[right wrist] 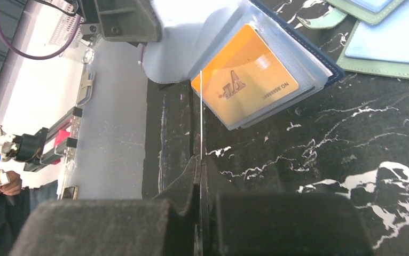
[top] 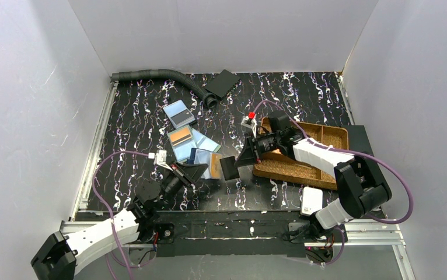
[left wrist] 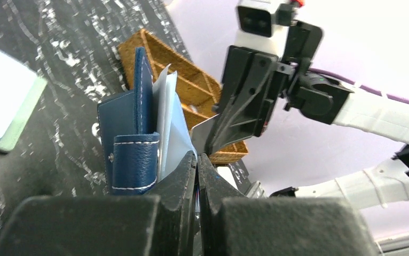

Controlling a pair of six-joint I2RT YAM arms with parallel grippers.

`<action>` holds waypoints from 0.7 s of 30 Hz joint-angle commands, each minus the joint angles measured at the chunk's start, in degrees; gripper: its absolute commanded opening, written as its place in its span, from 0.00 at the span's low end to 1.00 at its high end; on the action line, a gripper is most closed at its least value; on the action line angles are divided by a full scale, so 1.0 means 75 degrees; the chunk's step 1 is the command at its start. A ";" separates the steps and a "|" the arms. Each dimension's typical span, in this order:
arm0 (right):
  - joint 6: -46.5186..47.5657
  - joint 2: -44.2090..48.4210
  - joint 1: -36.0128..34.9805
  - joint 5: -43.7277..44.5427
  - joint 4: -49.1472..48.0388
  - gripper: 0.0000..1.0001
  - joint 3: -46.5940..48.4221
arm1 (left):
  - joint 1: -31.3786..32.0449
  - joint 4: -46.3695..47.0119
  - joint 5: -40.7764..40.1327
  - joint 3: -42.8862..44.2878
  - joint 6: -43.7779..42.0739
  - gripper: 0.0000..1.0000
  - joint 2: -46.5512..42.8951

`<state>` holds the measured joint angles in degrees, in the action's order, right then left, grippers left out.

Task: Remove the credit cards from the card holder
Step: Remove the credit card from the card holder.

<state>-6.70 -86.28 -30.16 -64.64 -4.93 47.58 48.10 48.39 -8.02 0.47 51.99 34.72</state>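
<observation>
White walls close in a black marbled table (top: pixel 133 116). From above, small card holders (top: pixel 181 139) lie left of centre; a brown tray (top: pixel 332 137) sits at the right; a grey hose (top: pixel 157 74) curls along the far edge. Near the middle, the left gripper (top: pixel 201 170) meets the card holder (top: pixel 206 160); just right of it, the right gripper (top: pixel 241 160) carries a dark card (top: pixel 230 168).

From the left wrist, the fingers are pressed together on a clear page of the navy holder, which stands upright and fanned; the right gripper is just beyond it.

From the right wrist, the fingers pinch the thin card, seen edge-on as a pale line; whether its far end has cleared the sleeve I cannot tell. An orange card (right wrist: pixel 245 80) is not yet out of its pocket.

The likely trouble is the left grip; it has only a slippery page, so a hard pull could drag the holder free. The card is pinched near one edge, so it could twist and drop.
</observation>
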 commanded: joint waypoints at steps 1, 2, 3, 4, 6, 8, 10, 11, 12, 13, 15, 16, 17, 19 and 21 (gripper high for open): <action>0.0716 0.0411 0.0234 -0.0023 0.0467 0.01 0.0404 | -0.0048 -0.1251 -0.0737 -0.0916 0.0515 0.00 -0.0181; 0.0805 0.0454 0.0277 0.0004 0.0545 0.01 0.0415 | -0.0049 -0.1546 -0.0798 -0.0913 0.0658 0.00 -0.0142; 0.0858 0.0491 0.0317 0.0024 0.0614 0.01 0.0427 | -0.0057 -0.1847 -0.0855 -0.0916 0.0858 0.00 -0.0076; 0.0869 0.0525 0.0358 0.0046 0.0642 0.01 0.0435 | -0.0061 -0.2065 -0.0909 -0.0905 0.1018 0.00 0.0032; 0.0981 0.0576 0.0430 0.0059 0.0646 0.01 0.0442 | -0.0058 -0.2416 -0.0971 -0.0874 0.1300 0.00 0.0345; 0.1090 0.0613 0.0485 0.0065 0.0664 0.01 0.0452 | -0.0068 -0.2729 -0.1004 -0.0838 0.1644 0.00 0.0628; 0.1142 0.0634 0.0514 0.0091 0.0882 0.01 0.0453 | -0.0073 -0.3316 -0.1064 -0.0744 0.2062 0.00 0.0820; 0.1180 0.0645 0.0518 0.0114 0.0925 0.01 0.0458 | -0.0072 -0.3823 -0.1121 -0.0617 0.2329 0.00 0.0850; 0.1233 0.0655 0.0528 0.0144 0.0971 0.01 0.0463 | -0.0073 -0.4622 -0.1202 -0.0411 0.2551 0.00 0.0846; 0.1307 0.0661 0.0529 0.0186 0.1048 0.01 0.0482 | -0.0073 -0.5512 -0.1350 -0.0135 0.2802 0.00 0.0824; 0.1488 0.0661 0.0530 0.0245 0.1221 0.01 0.0526 | -0.0070 -0.7936 -0.1854 0.0630 0.3404 0.00 0.0770; 0.1589 0.0660 0.0530 0.0285 0.1317 0.01 0.0550 | -0.0071 -0.8819 -0.2071 0.0965 0.3562 0.00 0.0772; 0.1745 0.0667 0.0530 0.0346 0.1464 0.01 0.0602 | -0.0073 -0.9628 -0.2256 0.1243 0.3732 0.00 0.0763; 0.2149 0.0675 0.0530 0.0476 0.1971 0.01 0.0763 | -0.0070 -1.0614 -0.2396 0.1624 0.3954 0.19 0.0744; 0.2723 0.0696 0.0530 0.0645 0.2596 0.01 0.1013 | -0.0073 -1.1103 -0.2296 0.1862 0.3885 0.48 0.0696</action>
<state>5.40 -83.29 -26.37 -61.71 6.72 50.30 47.72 -10.48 -20.36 10.71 77.34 40.28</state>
